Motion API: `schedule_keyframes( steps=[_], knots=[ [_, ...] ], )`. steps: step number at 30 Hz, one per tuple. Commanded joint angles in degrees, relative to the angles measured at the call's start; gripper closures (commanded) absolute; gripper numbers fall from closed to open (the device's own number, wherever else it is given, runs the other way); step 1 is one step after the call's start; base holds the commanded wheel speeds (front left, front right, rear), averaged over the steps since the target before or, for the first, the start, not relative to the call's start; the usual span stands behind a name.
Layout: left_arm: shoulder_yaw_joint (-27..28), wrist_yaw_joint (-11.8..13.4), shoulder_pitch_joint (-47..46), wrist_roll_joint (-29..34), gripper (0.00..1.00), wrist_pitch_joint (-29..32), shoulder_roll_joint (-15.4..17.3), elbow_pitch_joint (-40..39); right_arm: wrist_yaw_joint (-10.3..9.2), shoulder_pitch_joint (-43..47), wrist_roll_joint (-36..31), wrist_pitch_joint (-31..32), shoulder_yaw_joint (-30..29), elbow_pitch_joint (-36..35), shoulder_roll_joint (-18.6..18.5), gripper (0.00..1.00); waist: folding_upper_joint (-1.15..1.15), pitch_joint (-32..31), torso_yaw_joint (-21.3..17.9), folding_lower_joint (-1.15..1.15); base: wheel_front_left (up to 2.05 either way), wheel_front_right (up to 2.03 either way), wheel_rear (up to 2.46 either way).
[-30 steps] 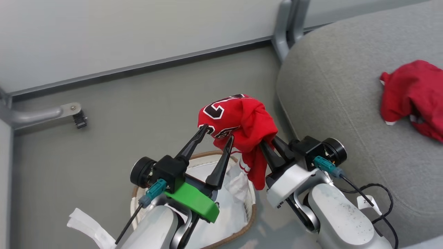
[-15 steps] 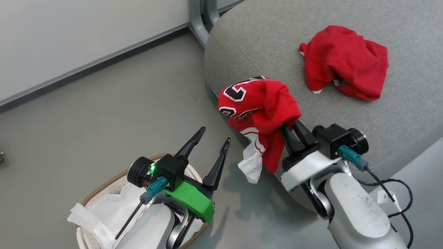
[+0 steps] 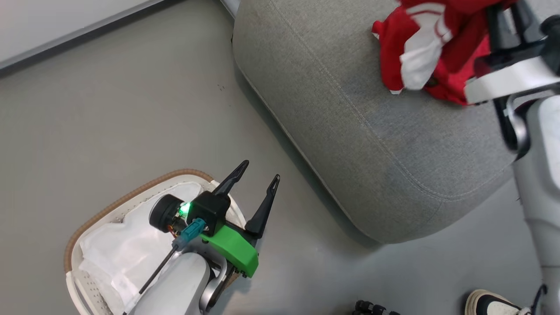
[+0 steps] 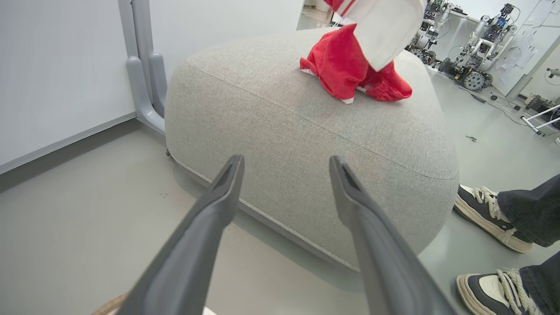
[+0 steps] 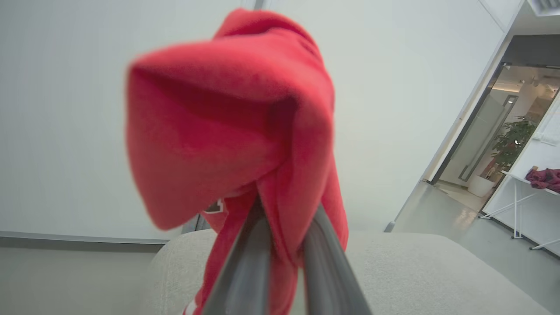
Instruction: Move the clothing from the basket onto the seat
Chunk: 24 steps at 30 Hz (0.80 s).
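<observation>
Smooth grey floor lies below and ahead of the left gripper. Ahead to its left stands a white wall with grey skirting, and a grey post beside it. Far right, other robots stand.

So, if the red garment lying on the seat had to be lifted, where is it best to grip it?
Probably the raised fold at its top, coming from above. The red garment lies crumpled into a peak on the seat, so loose cloth stands up there, while its edges lie flat against it.
</observation>
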Motion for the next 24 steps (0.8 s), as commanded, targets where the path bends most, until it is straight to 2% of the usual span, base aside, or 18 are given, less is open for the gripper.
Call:
schedule_keyframes(
  steps=[1,4,11,16,20,21,22,23,24],
  knots=[
    [-0.41,-0.21,-1.26,0.37,0.0,0.0,1.05,0.32,-0.07,-1.43,-1.15,-0.28,-1.18,0.95,-1.58,1.0,-0.01,3.35,2.24,0.0,0.0,0.0,0.0],
    [-0.8,-0.21,-2.01,0.42,0.0,0.0,1.89,0.51,-0.07,-4.36,-3.01,-0.29,-4.4,2.94,-4.59,1.0,-0.01,5.47,3.93,0.0,0.0,0.0,0.0],
    [-0.74,-0.21,-3.68,0.83,0.0,0.0,3.73,0.88,-0.08,-7.7,-7.25,-0.29,-13.08,12.2,-7.73,1.0,-0.01,10.48,7.31,0.0,0.0,0.0,0.0],
    [-0.44,-0.21,-5.29,1.04,0.0,0.0,3.87,1.08,-0.08,-9.42,-9.76,-0.29,-22.33,22.79,-6.46,1.0,-0.01,13.78,9.9,0.0,0.0,0.0,0.0],
    [-0.29,-0.21,-6.37,1.53,0.0,0.0,3.31,1.37,-0.08,-10.65,-13.16,-0.29,-28.61,28.35,-5.63,1.0,-0.01,15.44,11.62,0.0,0.0,0.0,0.0],
    [-0.13,-0.21,-6.56,1.56,0.0,0.0,3.23,1.48,-0.08,-10.62,-13.81,-0.28,-29.69,29.09,-5.18,0.77,-0.01,15.66,11.88,0.0,0.0,0.0,0.0],
    [0.12,-0.21,-6.71,1.55,0.0,0.0,3.1,1.59,-0.08,-10.52,-14.46,-0.29,-30.76,29.53,-4.64,0.43,-0.01,15.86,12.19,0.0,0.0,0.0,0.0],
    [0.33,-0.21,-6.77,1.59,0.0,0.0,3.03,1.66,-0.08,-10.34,-14.97,-0.29,-31.48,29.65,-4.32,0.0,-0.01,16.0,12.36,0.0,0.0,0.0,0.0],
    [0.57,-0.21,-6.81,1.67,0.0,0.0,2.97,1.77,-0.08,-9.91,-15.75,-0.29,-32.33,29.79,-4.04,0.0,-0.01,16.1,12.51,0.0,0.0,0.0,0.0]
  ],
)
